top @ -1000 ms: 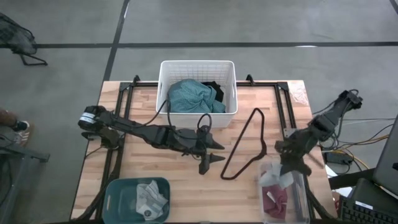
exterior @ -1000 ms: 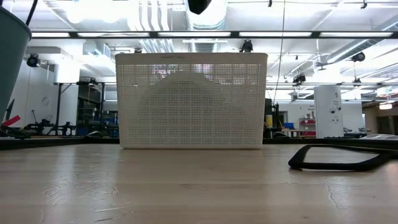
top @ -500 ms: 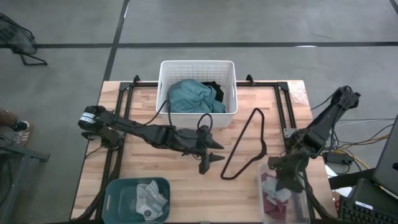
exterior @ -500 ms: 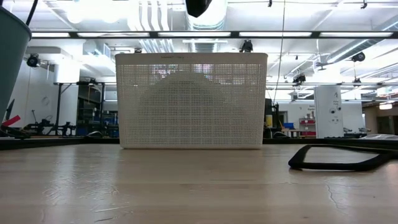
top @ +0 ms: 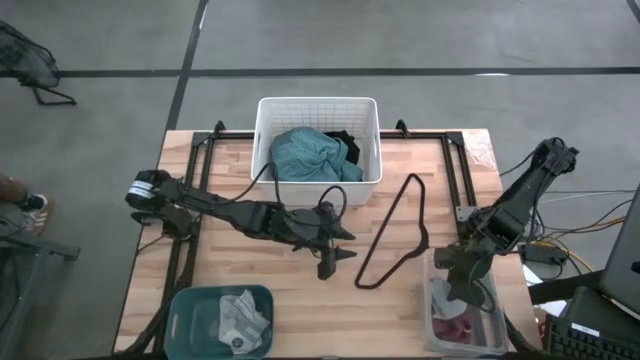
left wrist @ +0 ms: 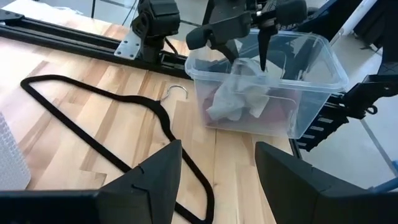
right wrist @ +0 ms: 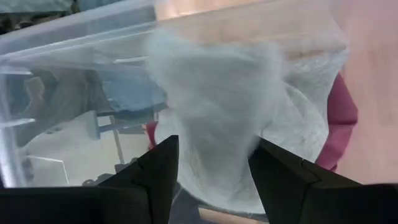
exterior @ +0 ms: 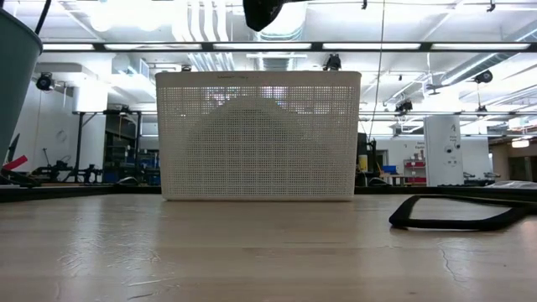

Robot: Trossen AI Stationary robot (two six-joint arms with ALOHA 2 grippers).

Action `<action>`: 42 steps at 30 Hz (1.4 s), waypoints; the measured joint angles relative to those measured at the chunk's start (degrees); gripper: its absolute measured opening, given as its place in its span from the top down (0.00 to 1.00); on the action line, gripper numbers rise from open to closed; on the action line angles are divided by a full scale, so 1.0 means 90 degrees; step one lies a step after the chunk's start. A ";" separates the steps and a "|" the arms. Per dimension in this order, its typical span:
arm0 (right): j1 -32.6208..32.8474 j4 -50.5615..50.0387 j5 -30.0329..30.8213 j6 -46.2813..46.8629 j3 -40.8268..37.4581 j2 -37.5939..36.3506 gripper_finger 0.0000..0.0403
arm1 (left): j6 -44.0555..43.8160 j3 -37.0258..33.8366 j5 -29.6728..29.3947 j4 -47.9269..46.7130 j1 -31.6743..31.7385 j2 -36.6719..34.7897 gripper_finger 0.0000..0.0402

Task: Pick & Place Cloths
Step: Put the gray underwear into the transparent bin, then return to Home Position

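Note:
My right gripper [left wrist: 247,53] hangs open, pointing down into the clear bin [left wrist: 323,62] at the table's near right. Just under its fingertips, a grey rag [left wrist: 239,93] is heaped on a maroon cloth [right wrist: 342,118] inside the bin. My left gripper [top: 340,245] stands open above the table's middle with nothing between its fingers. At the far edge, a teal cloth [top: 305,155] and a black garment [top: 345,140] lie in the white basket [top: 262,140]. White and grey rags [top: 240,318] lie in the teal bin [top: 190,310]. My right gripper stands open right above the grey rag's top [left wrist: 249,67]. I cannot tell whether a fingertip touches it. The rag rests on the maroon cloth in the bin.
A thin black hanger [top: 400,235] lies flat on the wood between the two grippers, its hook [left wrist: 177,90] close to the clear bin. Black rails run along the table's left and right sides. Bare wood shows in front of the white basket [exterior: 258,134].
My right gripper has gone toward the table's near edge and down over the clear bin, taking the grey rag with it. The rag, which hung from my gripper above the bin, now lies inside the bin.

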 joint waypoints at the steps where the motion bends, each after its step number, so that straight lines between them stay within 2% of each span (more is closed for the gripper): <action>1: -0.0004 -0.0025 -0.0022 0.0026 -0.0005 -0.0009 0.54 | -0.0027 0.0000 -0.0002 -0.0019 0.0002 0.0000 0.48; 8: -0.0003 0.0208 -0.0023 -0.0235 0.0159 -0.0028 0.54 | -0.0078 0.0000 -0.0016 -0.0008 0.0005 0.0000 0.48; 17: -0.0036 0.0214 0.0021 -0.1442 0.0878 -0.0038 0.62 | -0.0086 0.0000 -0.0019 -0.0003 0.0029 0.0000 0.48; 19: -0.0092 0.0224 0.0296 -0.2097 0.1117 -0.0027 0.63 | -0.0082 0.0000 -0.0026 -0.0003 0.0030 0.0000 0.48; 23: -0.0312 0.0244 0.1683 -0.3666 0.1511 -0.0020 0.68 | -0.0182 0.0002 -0.0570 -0.0140 0.0049 0.0000 0.50; 25: -0.0531 0.0248 0.2085 -0.4245 0.1577 -0.0018 0.71 | -0.0179 0.0002 -0.0884 -0.0296 0.0056 0.0000 0.53; 28: -0.0958 0.0474 0.2165 -0.4952 0.1540 0.0001 0.80 | -0.0041 -0.0017 -0.0916 -0.0386 0.0064 0.0000 0.66; 32: -0.1600 0.1254 0.2127 -0.5837 0.1350 0.0181 0.94 | 0.0134 -0.0127 -0.0355 -0.0415 0.0063 -0.0060 0.92; 33: -0.1765 0.1580 0.2006 -0.6072 0.1298 0.0251 0.96 | 0.0276 -0.0134 -0.0204 -0.0390 0.0063 -0.0097 0.96; 36: -0.2261 0.2509 0.1516 -0.6597 0.1156 0.0459 0.98 | 0.0812 -0.0298 0.0179 -0.0048 0.0061 -0.0384 0.97; 39: -0.2657 0.2969 0.1481 -0.6995 0.1089 0.0633 0.98 | 0.1100 -0.0704 0.0440 0.0424 0.0085 -0.0664 0.98; 42: -0.2924 0.3092 0.1493 -0.7260 0.1089 0.0677 0.98 | 0.1148 -0.1323 0.0434 0.0805 0.0115 -0.1024 0.99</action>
